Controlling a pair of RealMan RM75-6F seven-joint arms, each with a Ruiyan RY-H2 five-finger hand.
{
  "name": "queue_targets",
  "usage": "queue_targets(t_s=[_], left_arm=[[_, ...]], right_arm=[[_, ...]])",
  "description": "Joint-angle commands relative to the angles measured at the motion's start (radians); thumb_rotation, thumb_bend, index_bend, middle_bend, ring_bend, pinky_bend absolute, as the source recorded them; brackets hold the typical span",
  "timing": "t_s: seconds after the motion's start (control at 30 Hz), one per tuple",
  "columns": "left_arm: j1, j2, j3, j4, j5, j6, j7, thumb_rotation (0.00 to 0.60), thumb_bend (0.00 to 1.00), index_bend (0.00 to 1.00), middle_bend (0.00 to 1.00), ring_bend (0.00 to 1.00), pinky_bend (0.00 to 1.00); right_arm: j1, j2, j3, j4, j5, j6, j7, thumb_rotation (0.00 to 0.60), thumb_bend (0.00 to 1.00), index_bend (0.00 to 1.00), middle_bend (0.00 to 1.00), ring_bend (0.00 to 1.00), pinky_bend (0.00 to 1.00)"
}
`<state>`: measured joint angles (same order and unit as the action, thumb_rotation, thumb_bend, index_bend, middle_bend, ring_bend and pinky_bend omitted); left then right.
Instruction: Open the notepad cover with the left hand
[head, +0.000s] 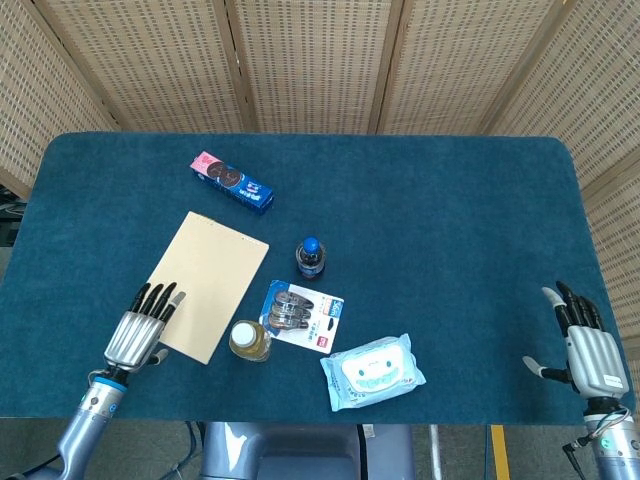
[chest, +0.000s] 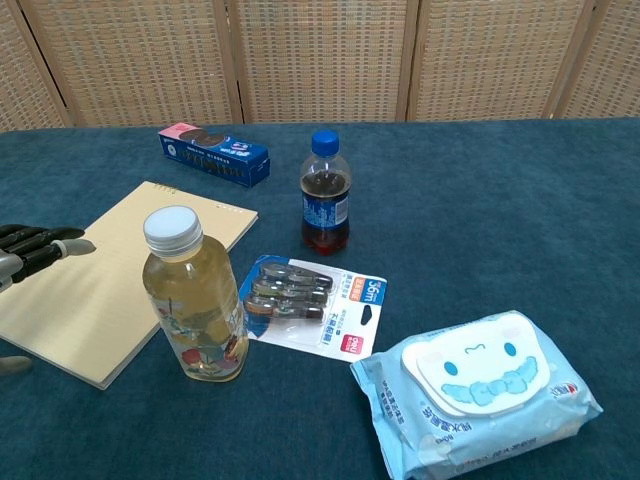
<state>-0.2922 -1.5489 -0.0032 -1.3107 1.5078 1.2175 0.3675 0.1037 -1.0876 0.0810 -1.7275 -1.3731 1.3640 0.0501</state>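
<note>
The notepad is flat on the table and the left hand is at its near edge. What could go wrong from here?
The notepad lies flat, so the left hand may slide over the cover or push the whole pad instead of lifting it. The yellow-drink bottle stands right at the pad's near corner; a pushed pad or swinging cover could topple it.

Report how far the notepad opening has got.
Done: nothing yet; the notepad lies flat and closed on the table. In hand: the left hand is at the pad's near-left edge, fingers spread with the tips over the cover, gripping nothing. Left: catch the cover edge and fold it open. The right hand idles open at the far right.
</note>
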Motion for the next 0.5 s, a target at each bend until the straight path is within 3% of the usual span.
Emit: queue_targets(t_s=[0.03, 0.5], left_arm=[[0.000, 0.000, 0.001, 0.001, -0.002, 0.001, 0.000, 0.600, 0.16, 0.00, 0.00, 0.00, 0.00], [-0.017, -0.020, -0.003, 0.030, -0.014, -0.005, 0.017, 0.600, 0.18, 0.00, 0.00, 0.00, 0.00]], right_arm=[[0.000, 0.000, 0.000, 0.000, 0.000, 0.000, -0.001, 0.600, 0.16, 0.06, 0.00, 0.00, 0.00], [0.000, 0.001, 0.002, 0.002, 0.001, 0.000, 0.004, 0.600, 0.16, 0.06, 0.00, 0.00, 0.00]])
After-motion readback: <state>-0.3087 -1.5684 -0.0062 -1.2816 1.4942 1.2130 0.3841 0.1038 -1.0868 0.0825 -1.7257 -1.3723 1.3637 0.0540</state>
